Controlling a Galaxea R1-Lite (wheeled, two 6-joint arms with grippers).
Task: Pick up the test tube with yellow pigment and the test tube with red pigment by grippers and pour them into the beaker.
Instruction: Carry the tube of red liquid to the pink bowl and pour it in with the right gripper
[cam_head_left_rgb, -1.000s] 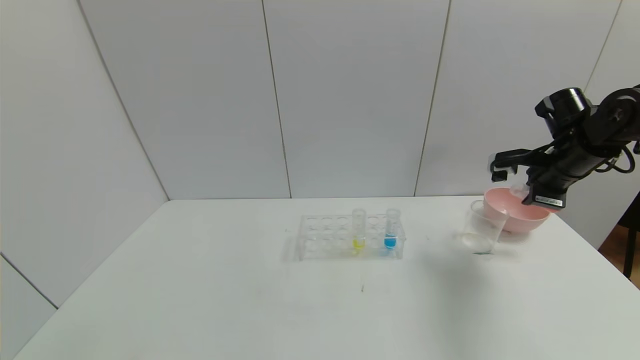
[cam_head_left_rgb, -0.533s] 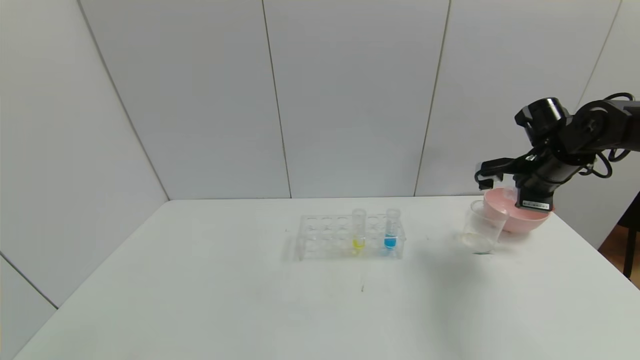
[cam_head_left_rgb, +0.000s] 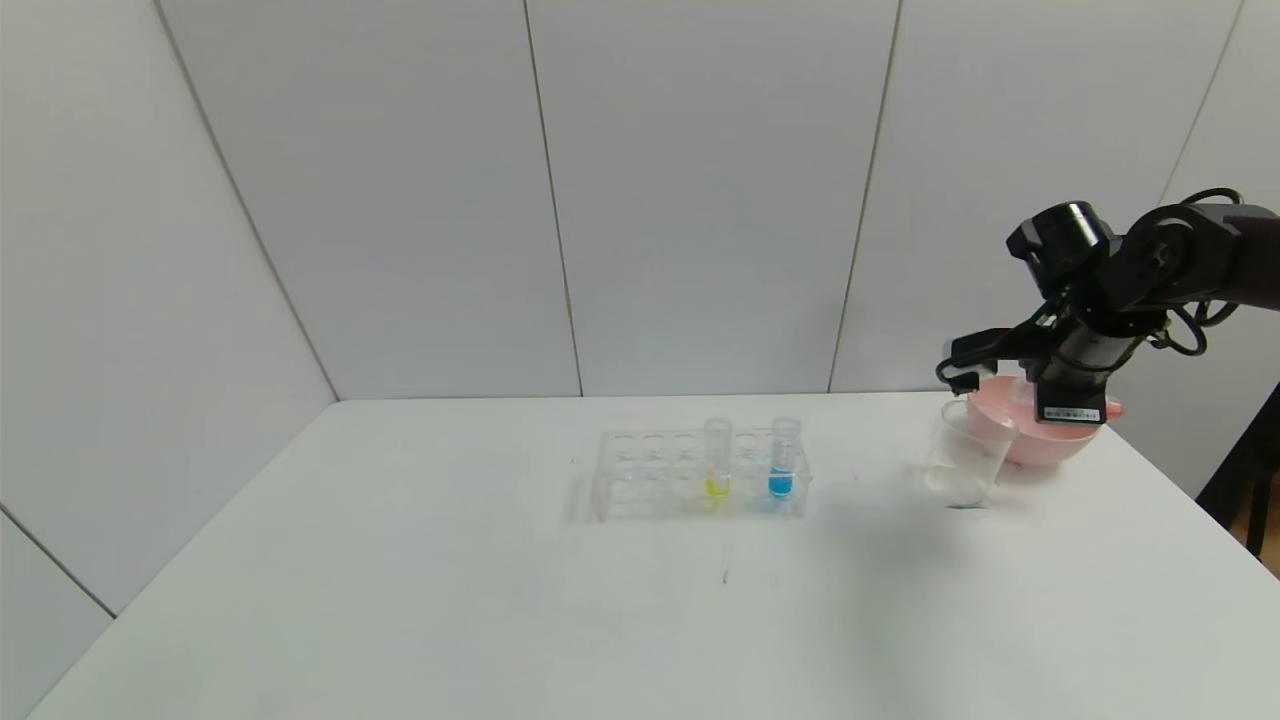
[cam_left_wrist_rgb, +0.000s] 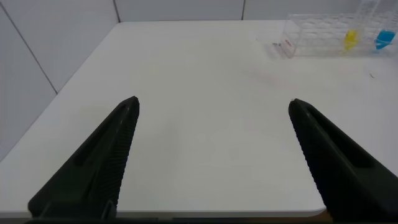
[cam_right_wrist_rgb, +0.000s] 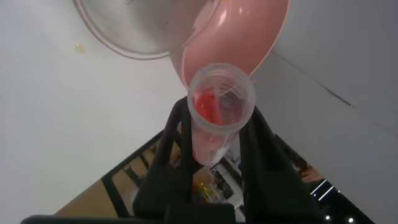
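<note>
Leftward and lower than a second ago, the right gripper (cam_head_left_rgb: 1000, 385) hangs over the pink plastic bowl (cam_head_left_rgb: 1060, 438), jaws clamped on the clear test tube with red pigment (cam_right_wrist_rgb: 219, 112). Just beside the bowl stands the clear beaker (cam_head_left_rgb: 962, 456). On the white tabletop (cam_head_left_rgb: 500, 600), the clear rack (cam_head_left_rgb: 640, 475) keeps the test tube with yellow pigment (cam_head_left_rgb: 717, 462) upright. Left gripper (cam_left_wrist_rgb: 211, 155) hovers with jaws wide apart, empty.

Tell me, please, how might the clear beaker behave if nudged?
The beaker looks thin-walled and nearly empty, so probably light and easily slid or tipped. It stands against the pink bowl, which might steady it. Its smooth clear wall suggests a slippery, breakable thing.
</note>
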